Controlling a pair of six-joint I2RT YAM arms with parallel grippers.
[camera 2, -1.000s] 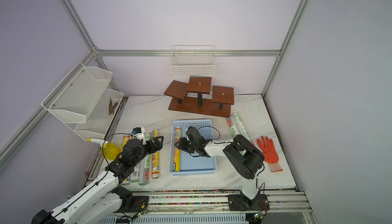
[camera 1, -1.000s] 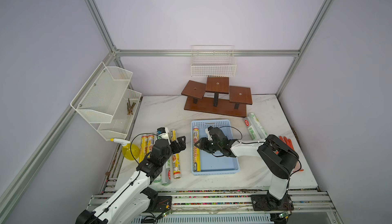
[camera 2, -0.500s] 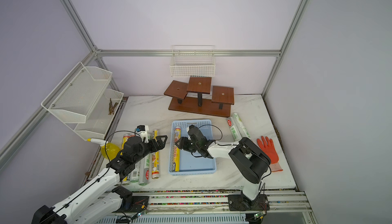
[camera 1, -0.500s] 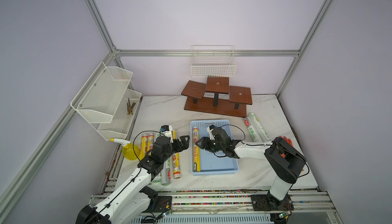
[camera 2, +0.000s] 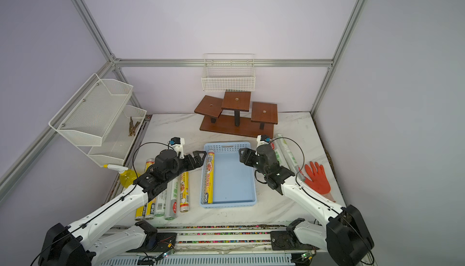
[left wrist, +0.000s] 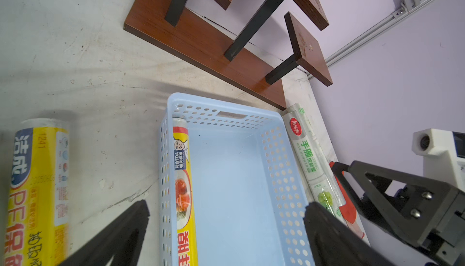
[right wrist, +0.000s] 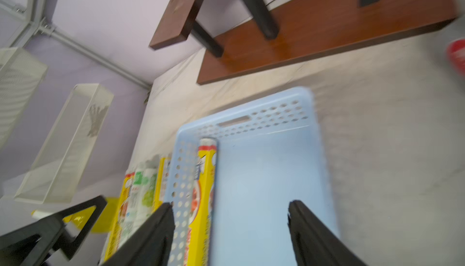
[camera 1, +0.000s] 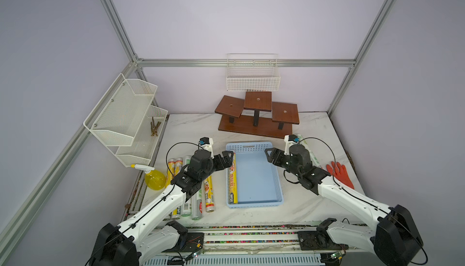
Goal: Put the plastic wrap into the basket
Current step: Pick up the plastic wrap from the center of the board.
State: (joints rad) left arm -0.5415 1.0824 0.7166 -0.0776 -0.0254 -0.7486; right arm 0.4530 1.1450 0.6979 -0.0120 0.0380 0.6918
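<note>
The light blue basket (camera 1: 251, 146) (camera 2: 227, 146) sits mid-table. One yellow-labelled plastic wrap roll (camera 1: 232, 176) (left wrist: 182, 176) (right wrist: 203, 189) lies inside along its left wall. Several more rolls (camera 1: 196, 196) (camera 2: 173, 194) lie side by side on the table to its left. Two silvery-white rolls (camera 2: 286, 151) (left wrist: 309, 159) lie along its right side. My left gripper (camera 1: 225, 160) (left wrist: 226, 205) hovers open and empty at the basket's far left corner. My right gripper (camera 1: 269, 155) (right wrist: 230, 204) hangs open and empty over the far right rim.
A yellow spray bottle (camera 1: 154, 180) stands at the left table edge. An orange glove (camera 1: 339, 174) lies at the right. Behind the basket stands a wooden stepped stand (camera 1: 256, 116). A white wire basket (camera 1: 253, 81) and a mesh rack (camera 1: 125, 118) hang on the walls.
My right gripper has opened and drawn back from the basket's left side to its far right rim, leaving the yellow roll inside. My left gripper moved closer to the basket.
</note>
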